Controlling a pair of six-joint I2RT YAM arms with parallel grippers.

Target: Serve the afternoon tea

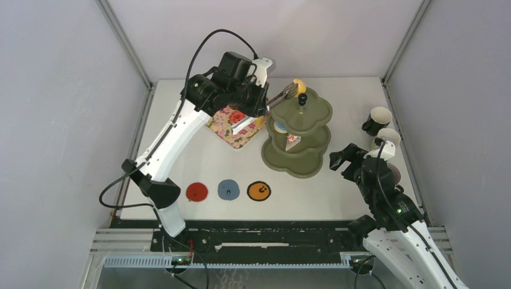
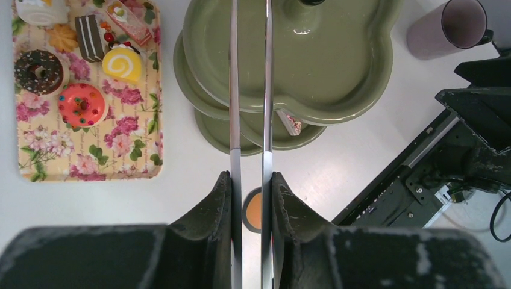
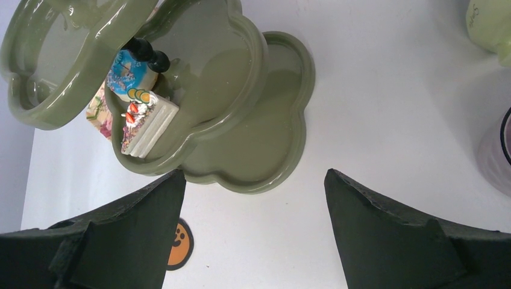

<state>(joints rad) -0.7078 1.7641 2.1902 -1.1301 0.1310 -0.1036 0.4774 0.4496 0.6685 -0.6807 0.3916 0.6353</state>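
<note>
My left gripper (image 1: 263,103) is shut on metal tongs (image 1: 281,95), whose two blades (image 2: 235,90) run up over the olive-green three-tier stand (image 1: 299,158) in the left wrist view. The tong tips hold a small yellow treat (image 1: 298,85) above the top tier, beside the black knob (image 1: 302,98). A blue donut (image 3: 128,71) and a white cake slice (image 3: 147,123) lie on the middle tier. A chocolate donut (image 2: 38,71), a red donut (image 2: 82,104) and a yellow roll (image 2: 122,64) lie on the floral tray (image 2: 90,150). My right gripper (image 1: 338,159) is open and empty, right of the stand.
Two mugs (image 1: 379,119) (image 1: 388,139) stand at the right edge; a third is mostly hidden behind my right arm. Red (image 1: 196,191), blue (image 1: 228,189) and orange (image 1: 259,191) coasters lie in a row near the front. The floral tray (image 1: 235,135) sits left of the stand.
</note>
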